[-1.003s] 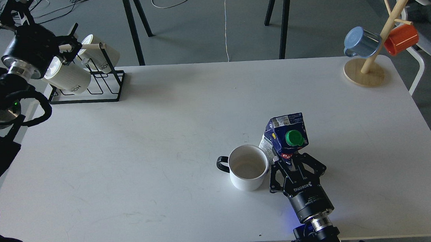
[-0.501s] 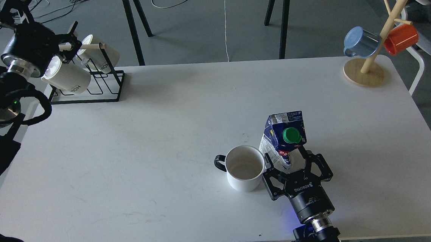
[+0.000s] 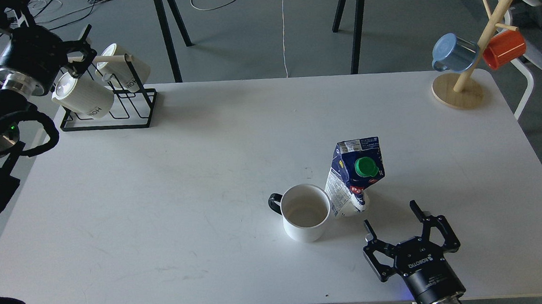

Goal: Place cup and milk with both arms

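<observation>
The fingers (image 3: 417, 208) of the right gripper (image 3: 393, 222) are spread wide and hold nothing; they stand apart from the milk carton (image 3: 355, 177), on its near side. The carton stands on the white surface (image 3: 197, 186), its green cap (image 3: 365, 167) up, just beside the white cup (image 3: 305, 212). At the far left, the left gripper (image 3: 84, 53) is at the mug rack (image 3: 110, 103); its fingers are open.

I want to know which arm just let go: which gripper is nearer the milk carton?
Right. The right gripper is open just below-right of the milk carton; the left gripper is far off at the mug rack.
</observation>
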You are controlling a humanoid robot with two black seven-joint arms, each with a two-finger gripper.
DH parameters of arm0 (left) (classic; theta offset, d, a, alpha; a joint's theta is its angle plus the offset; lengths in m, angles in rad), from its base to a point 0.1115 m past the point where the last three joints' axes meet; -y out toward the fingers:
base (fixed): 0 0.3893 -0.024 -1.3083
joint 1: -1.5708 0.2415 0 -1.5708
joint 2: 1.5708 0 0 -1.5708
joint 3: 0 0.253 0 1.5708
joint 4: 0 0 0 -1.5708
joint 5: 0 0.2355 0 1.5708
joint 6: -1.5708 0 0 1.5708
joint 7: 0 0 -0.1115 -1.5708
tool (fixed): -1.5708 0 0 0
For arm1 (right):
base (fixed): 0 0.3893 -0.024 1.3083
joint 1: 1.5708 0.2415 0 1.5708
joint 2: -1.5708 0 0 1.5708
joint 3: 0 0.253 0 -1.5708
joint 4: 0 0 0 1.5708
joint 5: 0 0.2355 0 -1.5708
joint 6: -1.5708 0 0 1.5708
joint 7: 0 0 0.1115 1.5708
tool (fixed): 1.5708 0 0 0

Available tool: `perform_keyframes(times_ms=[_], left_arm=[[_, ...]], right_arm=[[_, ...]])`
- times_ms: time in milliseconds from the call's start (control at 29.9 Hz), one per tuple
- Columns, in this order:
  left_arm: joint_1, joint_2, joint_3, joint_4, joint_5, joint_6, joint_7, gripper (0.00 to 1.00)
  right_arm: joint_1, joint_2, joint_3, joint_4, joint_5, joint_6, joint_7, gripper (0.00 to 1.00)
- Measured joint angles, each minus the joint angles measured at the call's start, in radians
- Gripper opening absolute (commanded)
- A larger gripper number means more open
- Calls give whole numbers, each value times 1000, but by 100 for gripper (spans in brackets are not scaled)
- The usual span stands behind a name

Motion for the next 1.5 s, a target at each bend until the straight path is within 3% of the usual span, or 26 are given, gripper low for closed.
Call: perform_keyframes(times_ms=[267,401,568,802,1136,1270,1404,1504], left_arm=[[4,2,-7,-1,-1,0,1,99],[8,-12,-14,-1,-4,0,1,99],[13,-26,-34,-2,-9,0,0,99],[50,-47,-101,0,-10,0,0,99],[92,-67,-178,-1,-11,0,-4,99],[92,-74,-195,-1,-15,0,-5,99],[92,-85,-206,-1,-18,0,-8,99],[92,-89,-207,-1,-19,0,-11,99]], right_arm=[[22,-269,258,69,-12,0,-1,99],[133,-387,324,45,-13,0,-3,99],[330,-445,325,-46,-11,0,-9,99],[669,-394,267,-316,2,0,-40,99],[1104,-229,117,-693,4,0,-141,98],[1214,-123,96,-869,4,0,-171,98],[1258,-52,93,-970,4,0,-218,98],[1274,-14,94,-1030,4,0,-227,98]])
